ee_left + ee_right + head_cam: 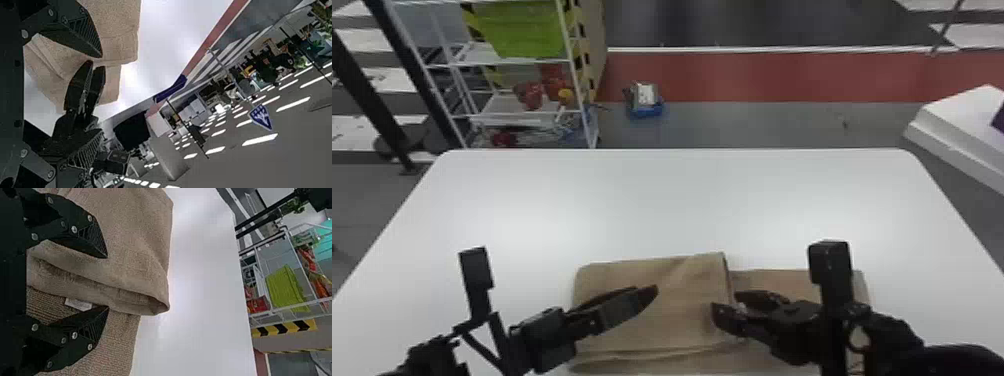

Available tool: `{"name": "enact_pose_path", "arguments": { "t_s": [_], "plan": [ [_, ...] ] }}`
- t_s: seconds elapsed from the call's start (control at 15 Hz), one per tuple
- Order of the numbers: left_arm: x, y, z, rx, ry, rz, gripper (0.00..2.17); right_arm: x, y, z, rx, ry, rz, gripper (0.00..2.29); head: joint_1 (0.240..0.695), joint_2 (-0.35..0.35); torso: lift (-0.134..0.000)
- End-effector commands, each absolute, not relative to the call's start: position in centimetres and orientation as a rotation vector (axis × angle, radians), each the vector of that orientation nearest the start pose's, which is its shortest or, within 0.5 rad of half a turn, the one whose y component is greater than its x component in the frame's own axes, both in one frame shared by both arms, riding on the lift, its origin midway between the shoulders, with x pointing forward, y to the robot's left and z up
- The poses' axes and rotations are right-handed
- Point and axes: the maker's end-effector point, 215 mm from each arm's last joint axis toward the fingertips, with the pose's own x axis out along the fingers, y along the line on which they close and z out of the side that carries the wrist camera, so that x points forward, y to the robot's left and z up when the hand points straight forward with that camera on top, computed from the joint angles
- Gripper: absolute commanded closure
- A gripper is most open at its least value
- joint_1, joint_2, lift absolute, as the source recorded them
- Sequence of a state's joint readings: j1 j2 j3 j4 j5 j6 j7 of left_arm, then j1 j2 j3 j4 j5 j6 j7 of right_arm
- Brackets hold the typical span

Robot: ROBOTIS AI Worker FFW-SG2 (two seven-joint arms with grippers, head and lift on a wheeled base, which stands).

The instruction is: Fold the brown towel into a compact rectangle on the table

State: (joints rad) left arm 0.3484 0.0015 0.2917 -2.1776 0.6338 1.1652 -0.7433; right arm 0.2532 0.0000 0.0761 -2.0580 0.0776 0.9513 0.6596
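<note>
Brown towel (pixel 682 310): lower centre of the head view, flat on the white bench (pixel 652 200), running off toward the bottom edge. Partly folded. Thicker folded section sits left of centre; its upright right edge overlaps a single-looking layer that runs on to the right. Soft creases across the top layer, more bunched lines near the bottom.

Right wrist view shows the folded edge as a loose, slightly gaping lip over a coarser-weave layer. Small white tag (pixel 78 304) on that layer, just beside the lip.

Left claw (pixel 646 287): over the folded section, lower centre-left of the head view, pointing right and up. Fingers apart, per its wrist view.

Right claw (pixel 725 300): at the right edge of the folded section, pointing left. Fingers apart, the lip crossing the gap between them. Can't tell if the tips touch cloth.

Beyond the bench: white rack (pixel 537 61) upper left with a green bin (pixel 524 30), blue-based item (pixel 644 95) on the floor upper centre, red floor strip (pixel 757 75) behind, white block (pixel 957 120) at the right edge.
</note>
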Motion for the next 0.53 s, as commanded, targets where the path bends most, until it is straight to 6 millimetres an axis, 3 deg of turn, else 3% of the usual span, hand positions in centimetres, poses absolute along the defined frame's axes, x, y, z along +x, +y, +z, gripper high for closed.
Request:
{"name": "enact_pose_path", "arguments": {
  "t_s": [0.0,0.2,0.47],
  "plan": [
    [36.1,10.26,-35.78,-0.805,0.584,-0.821,0.26,40.47,-7.18,-46.46,0.17,0.741,0.663,0.59,0.695,0.045,-0.124],
    [36.13,10.17,-35.69,-0.805,0.583,-0.824,0.27,40.38,-6.69,-46.17,0.178,0.729,0.676,0.79,0.695,0.047,-0.124],
    [36.01,10.15,-35.72,-0.805,0.584,-0.825,0.27,40.28,-6.22,-45.46,0.175,0.711,0.687,0.83,0.695,0.054,-0.124]
  ]
}}
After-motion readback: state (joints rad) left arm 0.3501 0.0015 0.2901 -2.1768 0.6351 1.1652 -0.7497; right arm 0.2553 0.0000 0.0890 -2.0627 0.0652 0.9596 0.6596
